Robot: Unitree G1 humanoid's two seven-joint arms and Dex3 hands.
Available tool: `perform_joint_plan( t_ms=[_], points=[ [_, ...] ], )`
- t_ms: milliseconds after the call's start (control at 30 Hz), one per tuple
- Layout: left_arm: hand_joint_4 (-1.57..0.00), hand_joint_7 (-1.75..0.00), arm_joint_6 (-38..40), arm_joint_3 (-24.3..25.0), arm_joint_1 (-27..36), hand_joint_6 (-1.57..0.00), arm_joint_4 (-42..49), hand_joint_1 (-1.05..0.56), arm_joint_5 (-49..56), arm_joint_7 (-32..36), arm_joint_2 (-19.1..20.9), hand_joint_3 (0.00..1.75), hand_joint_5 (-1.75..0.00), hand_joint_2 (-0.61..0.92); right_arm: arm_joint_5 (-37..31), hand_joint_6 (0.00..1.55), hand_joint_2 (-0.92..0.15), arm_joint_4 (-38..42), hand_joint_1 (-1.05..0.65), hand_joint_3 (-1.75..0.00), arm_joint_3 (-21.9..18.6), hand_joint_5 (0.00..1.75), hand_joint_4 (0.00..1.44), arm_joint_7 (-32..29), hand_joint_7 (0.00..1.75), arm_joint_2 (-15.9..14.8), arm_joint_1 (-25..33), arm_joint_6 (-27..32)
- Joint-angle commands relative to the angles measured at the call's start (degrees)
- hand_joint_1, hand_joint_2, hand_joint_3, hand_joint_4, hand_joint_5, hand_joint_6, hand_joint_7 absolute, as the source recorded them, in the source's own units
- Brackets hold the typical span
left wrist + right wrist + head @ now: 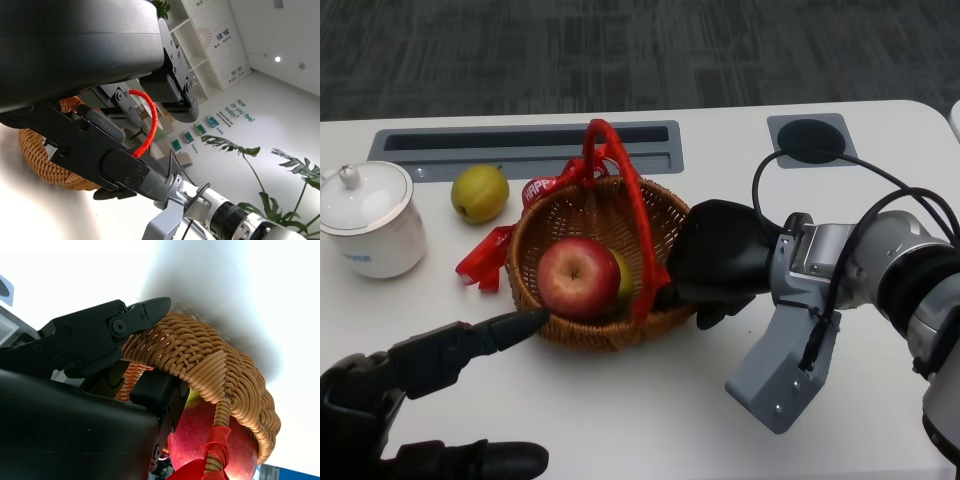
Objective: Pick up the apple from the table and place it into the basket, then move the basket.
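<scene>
Fingers (145, 312) of the right hand (720, 262) are clamped on the wicker basket (580, 215): in the right wrist view one lies over the outside of the rim and another sits inside the wall, so the rim is pinched between them. Left hand (415, 395) near the front left corner of the table (620, 410); fingers apart, holding nothing, one outstretched fingertip at the basket's near wall, contact uncertain.

Red apple (579, 277) is inside the basket, resting on the bottom toward the front wall, a yellowish fruit (623, 274) just behind it. Red-wrapped handle (620, 190) stands upright over it. Basket sits mid-table; a yellow-green fruit (480, 193) and a white lidded pot (370, 218) are toward the rear left.

Judgement: the placing step looks done; the basket move is in hand. Next move calls for a steady drag or lift by the rim grip, kept level so the apple does not roll out, left hand clearing the path.
</scene>
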Motion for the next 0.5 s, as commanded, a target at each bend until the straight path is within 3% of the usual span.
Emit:
perform_joint_plan(
  t_ms=[33, 500],
  points=[
    [-0.87, -0.01, -1.5, 0.8, 0.4, -0.79, 0.4, -0.44, -0.1, 1.5, -0.4, 0.00, -0.02, 0.72, 1.9, 1.02, -0.88, 0.6, -0.21, -0.01, -2.0, 0.06, 1.11, 3.6, 0.00, -0.3, 0.3, 2.4],
    [-0.90, -0.01, -6.0, 1.3, 4.7, -0.82, -1.6, -0.42, -0.5, 2.8, -1.8, 0.00, -0.02, 0.70, 8.9, 1.01, -0.92, 1.7, -0.22, -0.01, -11.0, 0.03, 1.12, 14.1, 0.01, -0.6, 1.9, 14.8]
  ],
)
